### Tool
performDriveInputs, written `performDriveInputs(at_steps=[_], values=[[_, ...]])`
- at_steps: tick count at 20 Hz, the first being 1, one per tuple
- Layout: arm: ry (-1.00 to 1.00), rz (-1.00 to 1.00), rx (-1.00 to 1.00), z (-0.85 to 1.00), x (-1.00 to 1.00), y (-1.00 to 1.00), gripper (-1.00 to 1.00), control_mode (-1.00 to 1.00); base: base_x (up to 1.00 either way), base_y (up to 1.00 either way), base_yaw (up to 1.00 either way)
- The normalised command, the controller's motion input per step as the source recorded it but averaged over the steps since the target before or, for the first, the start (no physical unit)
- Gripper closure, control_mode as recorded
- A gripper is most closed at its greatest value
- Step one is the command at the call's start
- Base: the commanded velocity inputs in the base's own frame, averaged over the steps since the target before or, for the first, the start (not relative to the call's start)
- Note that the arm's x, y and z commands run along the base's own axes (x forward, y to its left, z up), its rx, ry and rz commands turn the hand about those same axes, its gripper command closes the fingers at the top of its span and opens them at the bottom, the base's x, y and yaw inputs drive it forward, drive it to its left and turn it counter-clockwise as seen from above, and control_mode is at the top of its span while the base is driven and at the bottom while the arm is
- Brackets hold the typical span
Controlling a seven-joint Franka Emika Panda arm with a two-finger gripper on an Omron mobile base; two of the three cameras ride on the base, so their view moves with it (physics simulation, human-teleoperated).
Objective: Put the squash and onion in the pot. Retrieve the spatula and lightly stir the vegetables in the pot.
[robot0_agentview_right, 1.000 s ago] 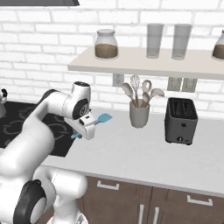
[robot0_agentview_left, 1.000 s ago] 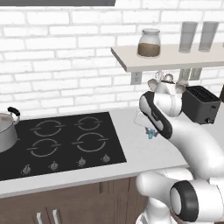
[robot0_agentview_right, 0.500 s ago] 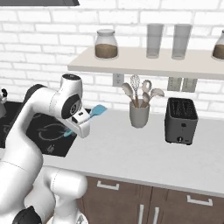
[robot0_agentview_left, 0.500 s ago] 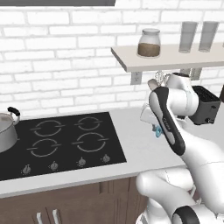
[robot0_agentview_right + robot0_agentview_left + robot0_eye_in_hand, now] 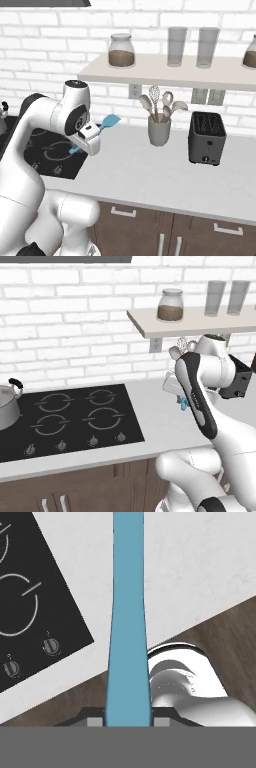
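So the gripper [image 5: 89, 138] is clamped on the spatula [image 5: 108, 121], sitting left of centre in the right base view. The teal blade sticks out up and to the right of the hand, and a bit of the stem pokes out at the lower left of it. It's held up in the air above the counter [image 5: 150, 172], not touching anything.

In the hand view the spatula [image 5: 128, 612] runs straight up the middle of the frame from bottom to top, with the two dark fingertips [image 5: 94, 721] tight against either side of it at the bottom edge. Behind it there's pale counter [image 5: 200, 572] across the upper right and the black cooktop [image 5: 30, 612] with two knobs on the left.

In the left base view the gripper [image 5: 181, 401] is mostly hidden behind the arm at right of centre, with just a small teal bit of the spatula [image 5: 183, 404] showing. The pot [image 5: 7, 404] is way over at the left edge of that frame, on the cooktop [image 5: 75, 416], well apart from the hand. You only see part of it, one black handle up top, so I can't tell what's inside.

Right of centre in the right base view there's a utensil crock [image 5: 159, 131] with pale spoons and a whisk, then a dark toaster [image 5: 206, 138] beside it. Shelf [image 5: 170, 72] above carries a jar [image 5: 121, 50] and two glasses [image 5: 176, 46].
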Motion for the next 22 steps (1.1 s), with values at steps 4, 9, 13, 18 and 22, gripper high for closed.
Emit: performDriveInputs(at_steps=[4, 9, 13, 18, 22], values=[[0.0, 0.0, 0.0, 0.0, 0.0, 0.0, 1.0, -1.0, 0.0, 0.0, 0.0], [0.0, 0.0, 0.0, 0.0, -0.03, 0.0, 1.0, 1.0, -0.2, 0.0, 0.0], [0.0, 0.0, 0.0, 0.0, 0.0, 0.0, 1.0, 1.0, -0.78, 0.1, 0.01], [0.0, 0.0, 0.0, 0.0, 0.0, 0.0, 1.0, 1.0, -0.08, 0.54, 0.0], [0.0, 0.0, 0.0, 0.0, 0.0, 0.0, 1.0, 1.0, 0.0, 0.87, 0.0]])
